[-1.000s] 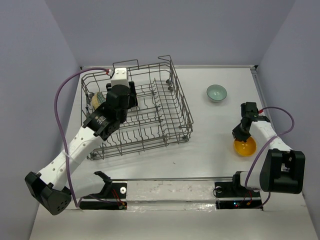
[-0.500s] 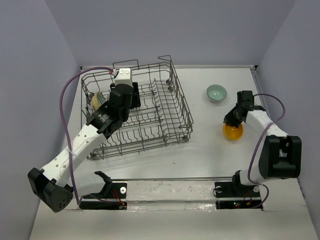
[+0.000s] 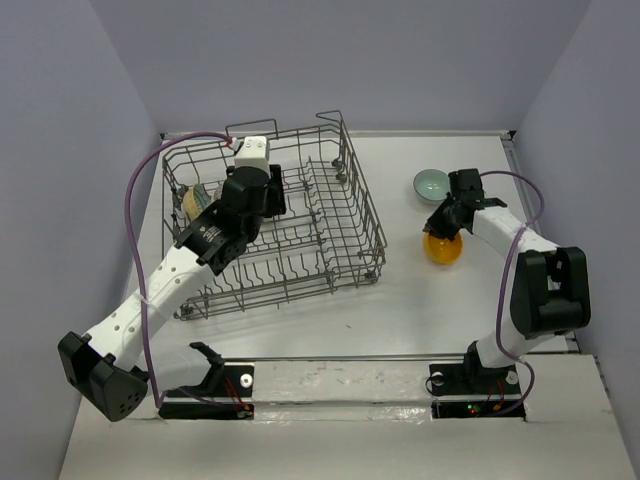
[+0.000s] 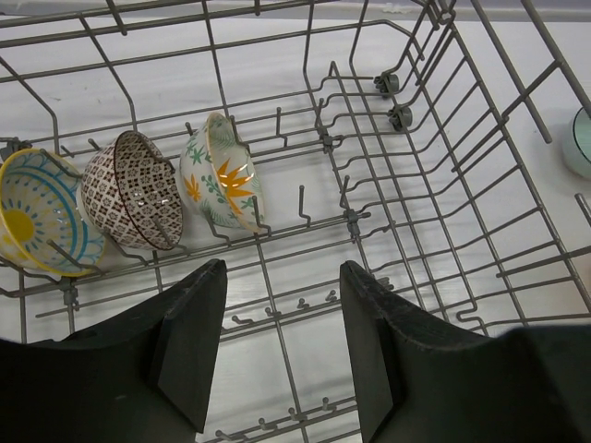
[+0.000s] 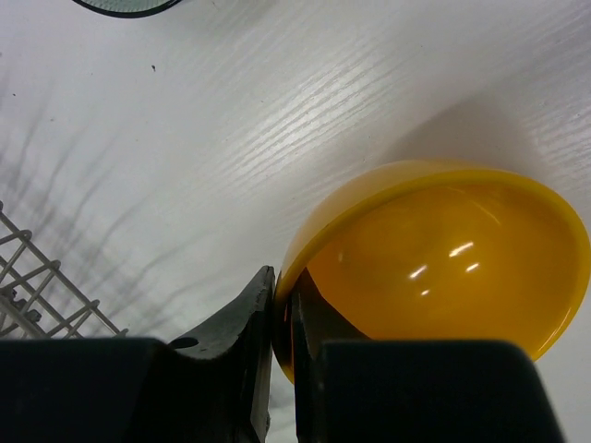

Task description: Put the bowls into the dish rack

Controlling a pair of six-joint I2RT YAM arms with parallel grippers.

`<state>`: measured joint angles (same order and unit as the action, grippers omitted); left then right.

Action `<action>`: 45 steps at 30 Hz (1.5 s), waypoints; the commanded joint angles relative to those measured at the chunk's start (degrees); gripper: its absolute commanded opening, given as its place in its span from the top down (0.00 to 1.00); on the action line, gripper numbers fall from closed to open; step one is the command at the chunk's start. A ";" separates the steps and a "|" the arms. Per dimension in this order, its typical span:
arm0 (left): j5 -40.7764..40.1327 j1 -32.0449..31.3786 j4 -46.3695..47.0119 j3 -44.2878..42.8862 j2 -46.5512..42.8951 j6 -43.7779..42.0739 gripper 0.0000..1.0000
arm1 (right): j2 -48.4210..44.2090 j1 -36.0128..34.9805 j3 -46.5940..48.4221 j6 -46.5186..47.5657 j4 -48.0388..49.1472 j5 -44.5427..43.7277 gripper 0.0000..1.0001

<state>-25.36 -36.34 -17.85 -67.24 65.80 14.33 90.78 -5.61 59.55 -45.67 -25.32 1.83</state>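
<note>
The grey wire dish rack (image 3: pixel 330 262) sits at the left of the table. In the left wrist view three bowls stand on edge in it: yellow floral (image 4: pixel 32 217), brown patterned (image 4: pixel 134 189), green-orange leaf (image 4: pixel 222 175). My left gripper (image 4: pixel 277 355) hangs open and empty over the rack (image 4: pixel 416 212). My right gripper (image 5: pixel 282 318) is shut on the rim of the orange-yellow bowl (image 5: pixel 443 254) (image 3: pixel 441 248), held above the table right of the rack. The pale teal bowl (image 3: pixel 432 185) sits on the table behind it.
The rack's raised right wall (image 3: pixel 365 205) stands between the orange bowl and the rack's inside. The teal bowl's edge shows at the top of the right wrist view (image 5: pixel 125 7). Grey walls close in the table on three sides.
My right gripper has carried the orange-yellow bowl left and away from me, from the right edge toward the rack. My left gripper has shifted slightly farther over the rack.
</note>
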 commanded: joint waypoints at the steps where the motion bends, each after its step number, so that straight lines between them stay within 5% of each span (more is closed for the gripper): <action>1: 0.67 -0.93 1.41 -4.20 0.03 0.44 0.40 | 1.68 -0.11 0.74 -0.03 1.24 1.51 0.88; 9: -0.74 -3.21 0.27 -7.72 1.17 0.61 0.40 | 0.89 -0.11 0.83 0.93 1.24 2.92 0.64; 22: -5.65 -8.56 -2.37 -16.33 3.89 -0.88 0.40 | -3.76 -0.11 3.20 2.86 -0.51 3.89 0.50; 30: -14.62 -20.42 -3.16 -32.06 13.47 -5.09 0.41 | -12.37 -0.11 15.32 5.42 -9.91 -3.76 0.48; 35: -17.09 -26.94 -2.90 -41.45 22.85 -8.17 0.40 | -23.95 -0.11 21.22 6.12 -14.05 -16.75 0.46; 45: -2.26 -27.12 -7.55 -66.60 44.66 -7.83 0.39 | -39.18 -0.11 22.72 4.63 -20.37 -25.11 0.46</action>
<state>-34.04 -63.51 -24.23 -127.68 106.63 6.68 51.86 -5.61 81.49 -40.77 -40.51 -18.83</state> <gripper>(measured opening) 0.604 0.536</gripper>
